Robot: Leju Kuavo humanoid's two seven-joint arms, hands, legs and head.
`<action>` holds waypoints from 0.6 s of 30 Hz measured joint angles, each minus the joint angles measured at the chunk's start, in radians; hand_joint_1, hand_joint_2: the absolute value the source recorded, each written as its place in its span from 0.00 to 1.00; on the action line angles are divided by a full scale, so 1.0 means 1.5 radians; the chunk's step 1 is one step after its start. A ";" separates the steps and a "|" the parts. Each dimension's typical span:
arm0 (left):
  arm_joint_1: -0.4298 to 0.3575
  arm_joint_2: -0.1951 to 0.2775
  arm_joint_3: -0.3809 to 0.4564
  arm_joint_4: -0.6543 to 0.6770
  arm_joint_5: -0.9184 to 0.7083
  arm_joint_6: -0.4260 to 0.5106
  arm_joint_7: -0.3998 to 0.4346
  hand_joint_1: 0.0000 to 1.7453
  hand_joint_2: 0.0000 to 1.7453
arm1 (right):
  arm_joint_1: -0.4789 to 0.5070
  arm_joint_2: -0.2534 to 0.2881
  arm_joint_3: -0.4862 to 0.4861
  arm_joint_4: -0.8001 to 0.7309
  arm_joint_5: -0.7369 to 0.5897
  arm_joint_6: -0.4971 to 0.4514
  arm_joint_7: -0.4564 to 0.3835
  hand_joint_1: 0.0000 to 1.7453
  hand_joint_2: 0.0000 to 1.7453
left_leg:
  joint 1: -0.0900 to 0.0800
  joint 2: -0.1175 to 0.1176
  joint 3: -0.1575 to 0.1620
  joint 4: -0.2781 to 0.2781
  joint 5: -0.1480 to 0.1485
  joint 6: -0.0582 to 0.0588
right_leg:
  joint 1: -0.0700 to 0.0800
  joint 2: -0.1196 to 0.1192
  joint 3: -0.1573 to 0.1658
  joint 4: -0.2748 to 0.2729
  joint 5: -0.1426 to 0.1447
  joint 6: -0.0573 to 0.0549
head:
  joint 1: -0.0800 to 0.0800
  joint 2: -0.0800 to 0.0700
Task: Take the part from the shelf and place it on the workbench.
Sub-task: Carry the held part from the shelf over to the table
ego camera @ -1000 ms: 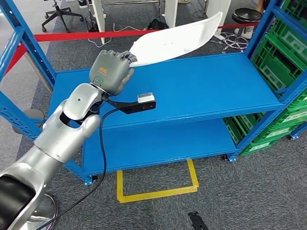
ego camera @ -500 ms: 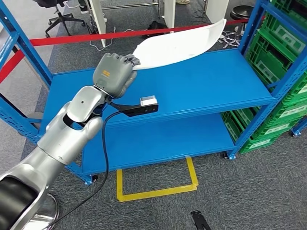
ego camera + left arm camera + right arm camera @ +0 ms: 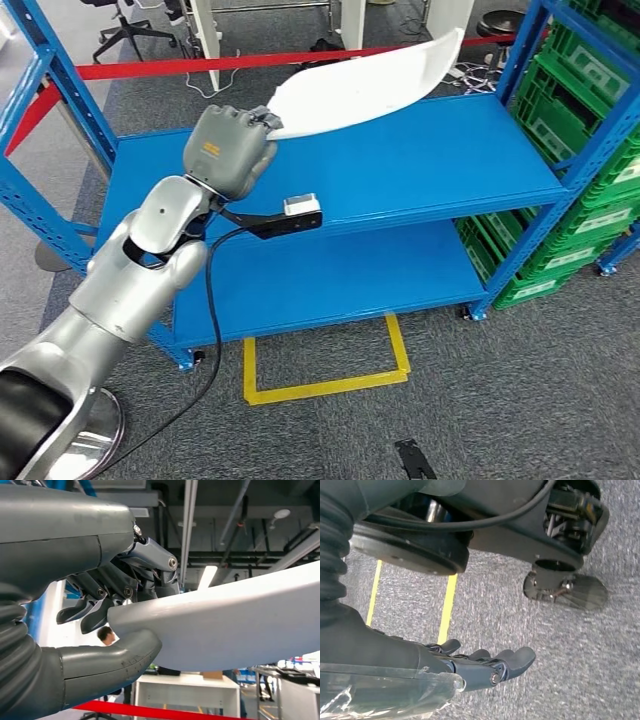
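White part (image 3: pixel 362 85) gripped by left robot hand (image 3: pixel 226 150) over blue shelf (image 3: pixel 423 165); right robot hand (image 3: pixel 486 667) empty, fingers extended.

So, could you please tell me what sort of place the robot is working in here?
Probably a workshop or test floor: a blue metal shelf rack, stacked green plastic crates, and a red barrier tape across grey carpet.

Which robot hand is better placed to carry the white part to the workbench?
The left robot hand: it already grips the near end of the white part, lifted above the blue shelf. The right robot hand hangs over the floor, holding nothing.
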 joint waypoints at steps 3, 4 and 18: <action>-0.001 0.000 0.000 0.000 0.000 0.000 0.000 1.00 1.00 | 0.001 0.000 0.000 0.000 0.000 0.000 0.000 0.00 1.00 | 0.002 0.001 -0.003 -0.002 0.006 0.003 | -0.001 -0.001 -0.004 0.004 -0.011 0.001 | 0.001 0.000; -0.001 0.001 0.000 0.000 0.000 0.000 0.000 1.00 1.00 | 0.001 0.000 0.000 0.000 0.000 0.000 0.000 0.00 1.00 | 0.003 0.002 -0.012 -0.002 0.015 0.006 | -0.001 -0.001 -0.018 0.055 -0.050 0.003 | 0.002 0.000; -0.006 0.007 0.009 -0.001 0.001 -0.001 -0.001 1.00 1.00 | -0.004 0.000 0.000 -0.001 -0.006 -0.007 -0.004 0.00 1.00 | 0.002 0.003 -0.111 0.054 0.027 -0.023 | 0.002 -0.003 0.078 0.007 -0.090 -0.028 | 0.001 0.000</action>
